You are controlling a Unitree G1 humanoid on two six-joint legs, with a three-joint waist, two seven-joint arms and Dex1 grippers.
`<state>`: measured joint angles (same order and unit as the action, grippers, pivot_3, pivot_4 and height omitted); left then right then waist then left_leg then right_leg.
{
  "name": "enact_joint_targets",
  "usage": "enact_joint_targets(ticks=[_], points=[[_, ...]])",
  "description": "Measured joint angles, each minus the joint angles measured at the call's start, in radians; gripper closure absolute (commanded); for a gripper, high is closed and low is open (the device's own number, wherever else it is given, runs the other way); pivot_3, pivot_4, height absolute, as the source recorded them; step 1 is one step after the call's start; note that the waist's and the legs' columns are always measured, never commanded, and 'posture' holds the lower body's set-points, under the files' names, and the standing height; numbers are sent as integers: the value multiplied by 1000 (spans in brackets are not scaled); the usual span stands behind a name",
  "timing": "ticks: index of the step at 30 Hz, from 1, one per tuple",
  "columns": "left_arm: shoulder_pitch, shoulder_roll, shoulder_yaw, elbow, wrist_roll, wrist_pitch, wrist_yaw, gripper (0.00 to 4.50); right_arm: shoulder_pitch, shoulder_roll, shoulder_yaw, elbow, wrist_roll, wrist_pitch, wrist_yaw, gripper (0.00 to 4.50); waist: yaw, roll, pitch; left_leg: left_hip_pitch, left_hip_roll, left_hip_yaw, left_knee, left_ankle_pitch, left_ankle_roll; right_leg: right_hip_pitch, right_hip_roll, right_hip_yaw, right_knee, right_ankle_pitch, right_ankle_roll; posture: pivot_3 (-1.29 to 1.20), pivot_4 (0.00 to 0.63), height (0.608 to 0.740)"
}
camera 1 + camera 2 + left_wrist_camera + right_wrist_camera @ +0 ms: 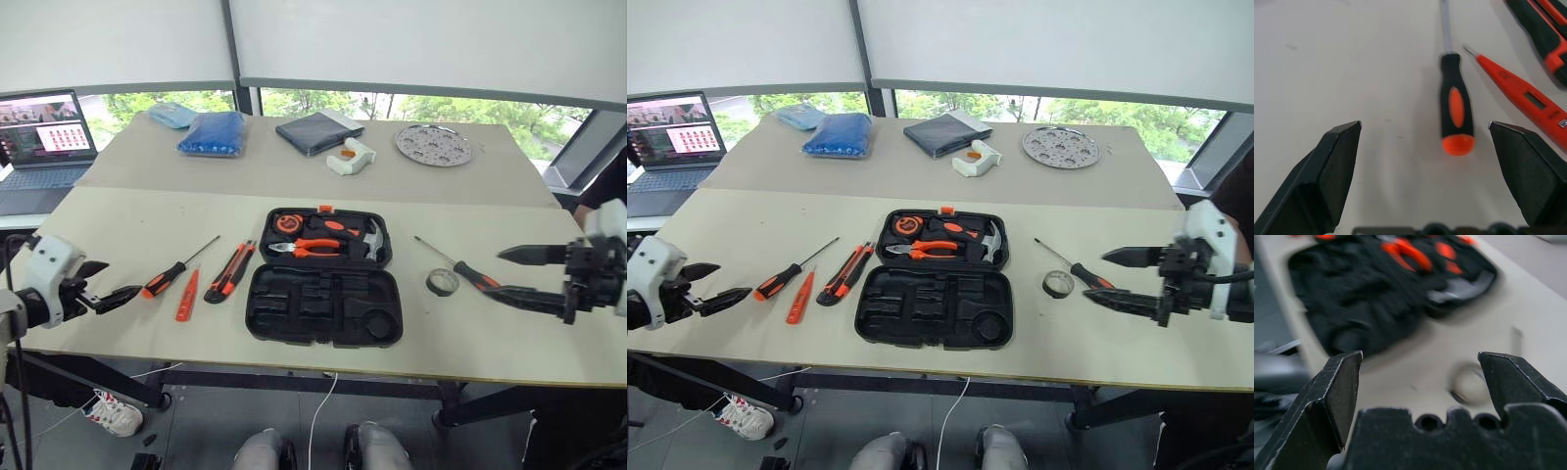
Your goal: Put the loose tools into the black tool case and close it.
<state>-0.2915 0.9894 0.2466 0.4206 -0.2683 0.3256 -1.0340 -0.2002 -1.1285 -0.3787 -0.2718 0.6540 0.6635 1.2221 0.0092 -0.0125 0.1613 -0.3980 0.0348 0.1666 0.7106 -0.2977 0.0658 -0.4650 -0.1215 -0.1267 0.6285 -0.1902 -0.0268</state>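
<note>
- There, at the middle of the near tabletop (118, 352), the black tool case (324, 277) lay open, its far half holding pliers, a hammer and a tape measure, its near half showing bare moulded slots.
- Left of the case lay three loose tools in a row: the utility knife (231, 269) just beside the case, then the small flat orange tool (186, 295), then a screwdriver (174, 271) with its shaft pointing to the far right.
- Right of the case sat the black tape roll (443, 282), and just beside it the second screwdriver (463, 267), its handle toward the near right.
- The left gripper (102, 282) hung at the left edge of the tabletop, fingers (1327, 176) spread wide and holding nothing; in the left wrist view the orange butt of the left screwdriver lay on the tabletop between them, untouched.
- The right gripper (519, 274) hung at the right side of the tabletop, just beyond the second screwdriver's handle, fingers spread wide and empty; in the right wrist view the tape roll and the open case showed ahead of it.
- On the far tabletop (490, 181) lay a dark folded cloth (317, 131), a blue bag (214, 134), a round metal plate (434, 145) and a small white object (350, 157).
- A laptop (44, 147) stood open at the far left.
</note>
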Motion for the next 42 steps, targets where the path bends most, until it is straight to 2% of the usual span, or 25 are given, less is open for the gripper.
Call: enact_joint_targets(ticks=[7,10,14,18,23,26,29,32,38,42], points=[[-246,-64,-185,229,114,-57,-55,13,-109,54,105,-220,110,64,-88,83,6,-5,1,-3,-1,1,3,2,3,0,6,-6,0,2,-2,0,150,718],[-325,-90,-214,317,148,-80,-58,773,-138,82,148,-257,119,68,-116,0,7,-5,1,-2,-1,1,4,4,8,0,6,-5,0,0,2,0,150,718],[-375,-112,-230,388,162,-111,-75,2255,-151,97,177,-277,126,67,-145,0,5,-5,1,-2,-1,1,5,4,8,0,2,-4,1,0,3,0,150,718],[-434,-120,-241,477,188,-177,-93,3551,-142,115,203,-295,115,67,-181,0,3,-6,1,-2,-1,1,5,4,9,0,2,-4,2,0,3,0,150,718],[-531,-110,-240,485,180,-224,-229,3621,-59,113,181,-309,114,67,-201,0,7,-12,3,-10,0,-1,13,4,9,-2,7,-8,3,3,-2,0,150,718],[-604,-119,-242,407,141,-221,-352,3621,-8,107,160,-312,114,68,-206,0,8,-12,3,-12,-1,-1,18,3,12,-2,7,-8,3,4,0,0,150,718],[-666,-179,-300,280,131,-180,-444,3621,31,104,147,-319,113,77,-219,0,8,-12,3,-9,-2,-1,19,2,15,2,7,-7,1,1,9,0,150,718],[-672,-267,-394,201,150,-171,-505,3621,38,109,148,-322,82,65,-249,0,4,-12,3,-8,-2,-1,19,2,15,3,8,-6,1,1,10,0,150,718],[-715,-451,-522,253,240,-222,-452,3621,38,126,152,-328,59,62,-289,0,0,-13,3,-7,-1,-1,19,2,15,3,9,-1,2,2,9,0,150,718],[-733,-497,-550,324,280,-263,-428,3621,53,131,152,-338,56,62,-307,0,0,-13,3,-7,-1,-1,19,2,16,3,10,-2,2,2,9,0,150,718]])
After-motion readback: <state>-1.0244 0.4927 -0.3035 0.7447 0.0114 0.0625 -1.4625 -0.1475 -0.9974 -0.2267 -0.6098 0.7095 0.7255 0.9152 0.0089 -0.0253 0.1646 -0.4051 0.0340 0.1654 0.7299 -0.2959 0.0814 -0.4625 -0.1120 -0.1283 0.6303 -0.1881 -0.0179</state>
